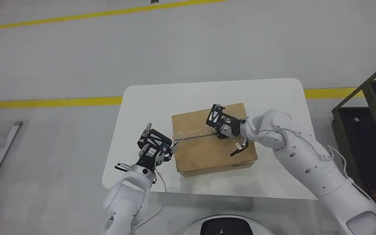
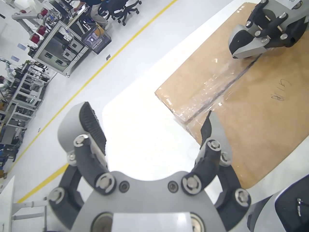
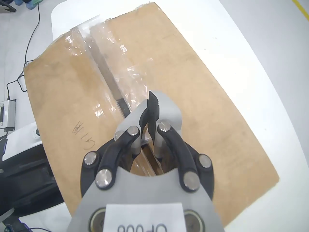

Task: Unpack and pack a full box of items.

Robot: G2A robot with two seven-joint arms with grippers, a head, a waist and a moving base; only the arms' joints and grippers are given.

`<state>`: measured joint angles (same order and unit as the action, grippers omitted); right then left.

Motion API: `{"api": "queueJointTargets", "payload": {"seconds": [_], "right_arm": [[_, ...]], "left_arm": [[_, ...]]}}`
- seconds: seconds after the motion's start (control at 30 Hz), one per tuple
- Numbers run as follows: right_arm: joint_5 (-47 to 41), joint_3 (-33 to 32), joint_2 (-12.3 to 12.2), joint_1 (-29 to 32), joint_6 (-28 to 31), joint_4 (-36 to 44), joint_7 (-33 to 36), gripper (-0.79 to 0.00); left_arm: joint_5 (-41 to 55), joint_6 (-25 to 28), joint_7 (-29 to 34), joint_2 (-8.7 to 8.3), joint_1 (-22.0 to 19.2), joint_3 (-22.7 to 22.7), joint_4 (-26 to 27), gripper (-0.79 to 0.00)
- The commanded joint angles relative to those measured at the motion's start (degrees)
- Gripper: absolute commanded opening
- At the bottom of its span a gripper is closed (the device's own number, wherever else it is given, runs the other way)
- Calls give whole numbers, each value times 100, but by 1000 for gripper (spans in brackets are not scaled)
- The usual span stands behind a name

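1. Top view: the box [image 1: 214, 144] sits shut pretty much mid-tabletop [image 1: 264, 94], with its flaps meeting in a seam along the top. The left claw [image 1: 158, 139] is just off the box's left end, right by where the seam ends. The right claw [image 1: 216, 119] is over the lid, on the far flap close to the seam.
2. Left wrist view: the left claw [image 2: 147, 112] is spread wide with nothing between its fingers. One finger [image 2: 207, 126] is right at the box [image 2: 253, 112] edge next to the seam end; can't tell if it actually touches. Clear, wrinkly tape [image 2: 214, 85] runs along the seam. Further along, the right claw [image 2: 241, 49] has its tips down on that tape line. White tabletop [image 2: 229, 8] shows past the box.
3. Right wrist view: the right claw [image 3: 150, 107] has its fingers pinched together, tips on the taped seam about halfway along the box [image 3: 193, 97]. The tape [image 3: 108, 49] runs from there to the far edge. The box lies flat on the tabletop [image 3: 217, 25].
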<state>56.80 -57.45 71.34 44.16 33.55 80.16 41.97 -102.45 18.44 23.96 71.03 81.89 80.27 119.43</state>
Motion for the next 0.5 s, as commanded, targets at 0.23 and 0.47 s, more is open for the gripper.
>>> {"api": "queueJointTargets", "payload": {"seconds": [0.23,0.47], "right_arm": [[-144,-1089,-285,803,-361,919,399,-785],[-364,-1511,-379,1042,-419,1662,286,-785]], "left_arm": [[35,137,-46,-11,-76,-23,-50,0],[44,157,-68,-24,-45,18,-11,0]]}}
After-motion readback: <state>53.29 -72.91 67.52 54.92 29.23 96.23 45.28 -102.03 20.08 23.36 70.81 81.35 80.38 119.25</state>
